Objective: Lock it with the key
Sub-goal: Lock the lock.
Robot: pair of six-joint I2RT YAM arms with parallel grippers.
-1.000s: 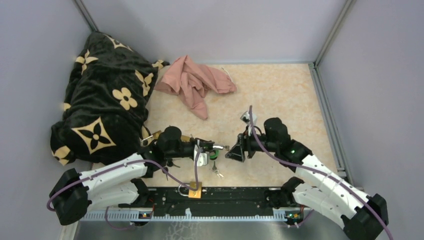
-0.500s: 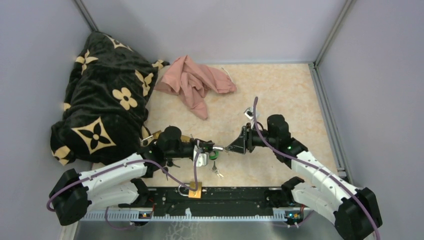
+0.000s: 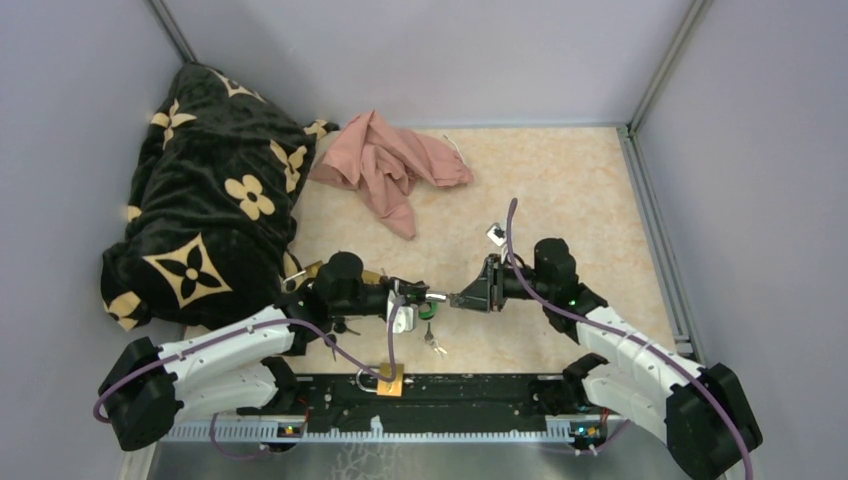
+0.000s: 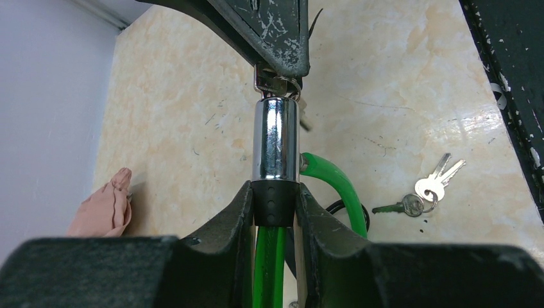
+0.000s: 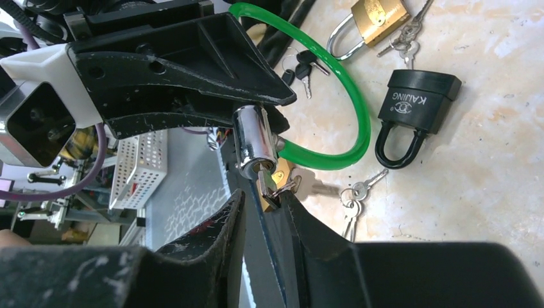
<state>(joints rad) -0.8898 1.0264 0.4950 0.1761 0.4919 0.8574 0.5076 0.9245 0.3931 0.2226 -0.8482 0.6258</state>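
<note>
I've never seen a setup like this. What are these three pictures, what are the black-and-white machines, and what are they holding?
These are two robot arms bolted to a beige marbled table. The wide picture looks down from above; the other two come from a camera on each arm's wrist. The left gripper clamps a green cable lock with a chrome cylinder. The right gripper is closing on a small silver key sitting in that cylinder's end. Lying on the table are a black padlock, a brass padlock, loose keys, a crumpled pink cloth and a black flower-patterned blanket.
</note>
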